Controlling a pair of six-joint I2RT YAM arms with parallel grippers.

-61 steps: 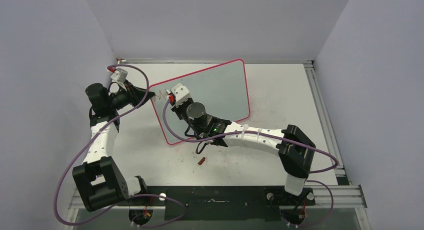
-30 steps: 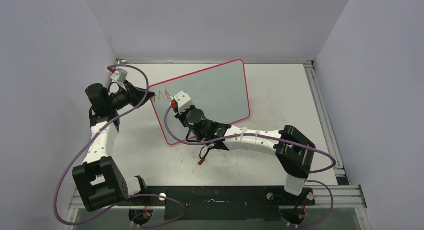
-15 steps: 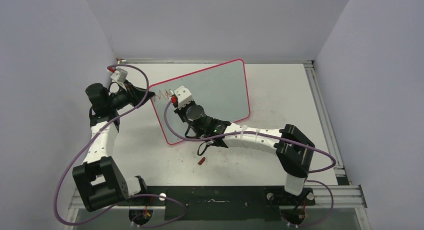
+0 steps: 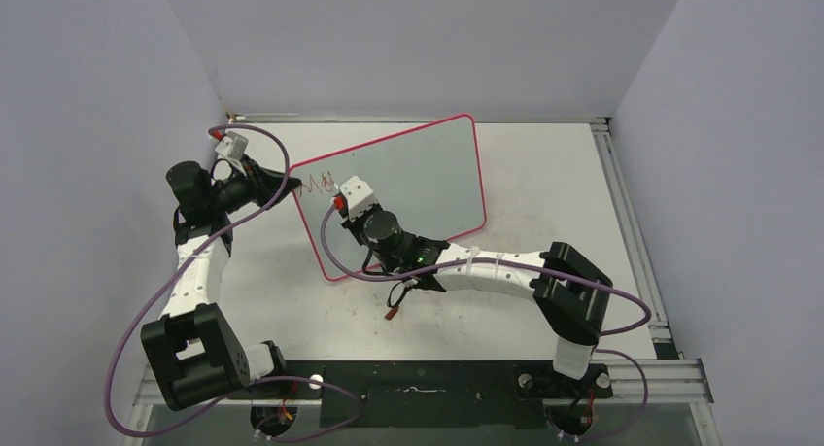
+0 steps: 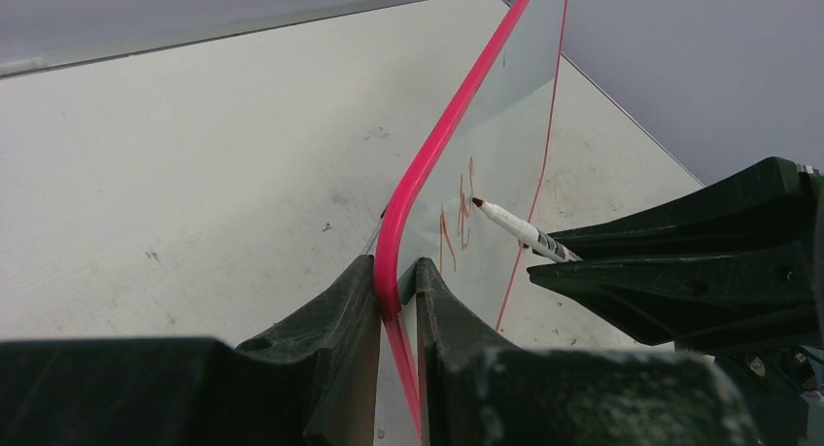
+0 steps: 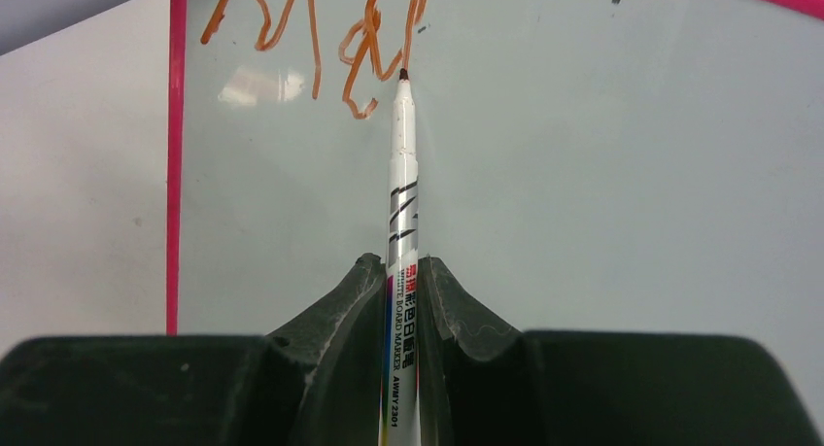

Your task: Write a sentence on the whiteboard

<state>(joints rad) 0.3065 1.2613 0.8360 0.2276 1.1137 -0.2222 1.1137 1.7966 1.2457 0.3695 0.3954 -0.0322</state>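
The whiteboard point(image 4: 418, 174) stands tilted on the table, pale grey with a pink-red rim point(image 5: 428, 164). My left gripper point(image 5: 396, 281) is shut on its left rim and holds it. My right gripper point(image 6: 400, 271) is shut on a white board marker point(image 6: 401, 203), whose tip touches the board at the end of the sentence point(image 6: 311, 43). Only a few orange-brown strokes, an "M" and a loopy letter, show at the board's top left; they also show in the top view point(image 4: 318, 185) and the left wrist view point(image 5: 457, 218).
A small red marker cap point(image 4: 393, 312) lies on the table in front of the board's near corner. Grey walls close in on the left, back and right. Purple cables loop round both arms.
The right gripper has moved the marker back and forth at the board's top left. The orange-brown strokes have grown from a short zigzag to two letters. The left arm has not moved.
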